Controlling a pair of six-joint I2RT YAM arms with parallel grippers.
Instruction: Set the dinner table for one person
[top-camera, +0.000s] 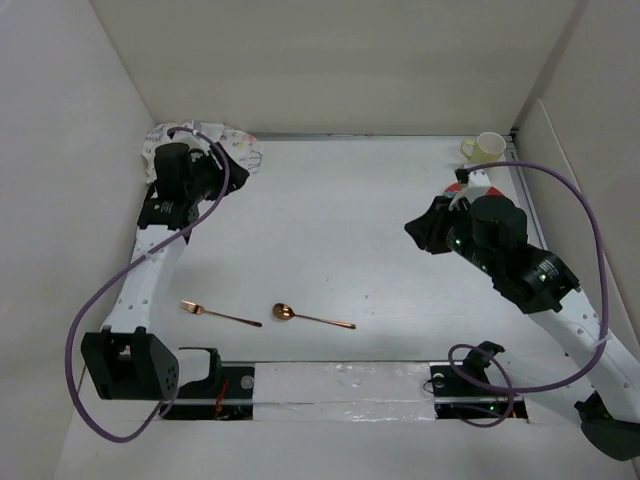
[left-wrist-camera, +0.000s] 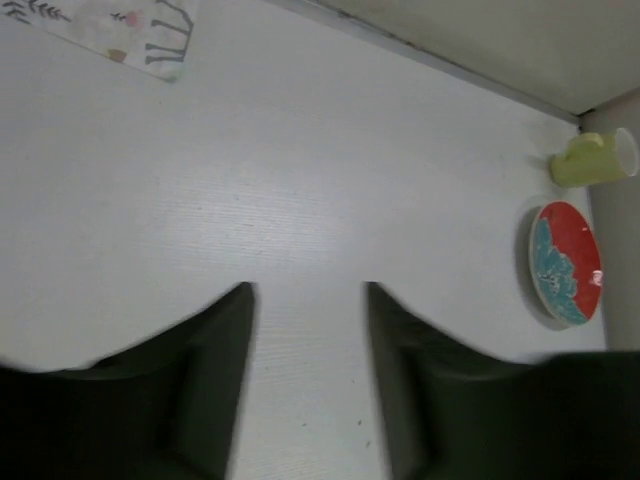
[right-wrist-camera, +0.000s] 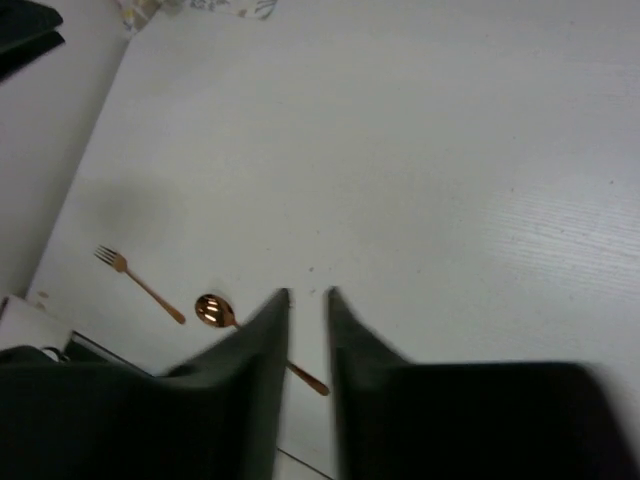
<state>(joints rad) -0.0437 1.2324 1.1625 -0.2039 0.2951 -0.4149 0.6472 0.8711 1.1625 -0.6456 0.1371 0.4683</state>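
The white dinner table (top-camera: 340, 225) bears a copper fork (top-camera: 215, 313) and a copper spoon (top-camera: 310, 317) near its front edge. A crumpled deer-print placemat (top-camera: 235, 145) lies in the far left corner. My left gripper (top-camera: 218, 170) hovers beside it, open and empty, jaws wide apart in the left wrist view (left-wrist-camera: 308, 290). A red and teal plate (left-wrist-camera: 565, 262) and a pale yellow cup (top-camera: 487, 148) sit at the far right. My right gripper (top-camera: 425, 232) hangs left of the plate, jaws a narrow gap apart and empty (right-wrist-camera: 308, 292).
White walls border the table on the left, back and right. The arm bases and a foil-covered strip (top-camera: 340, 385) run along the near edge. Purple cables loop beside both arms. The right arm hides most of the plate (top-camera: 468, 186) in the top view.
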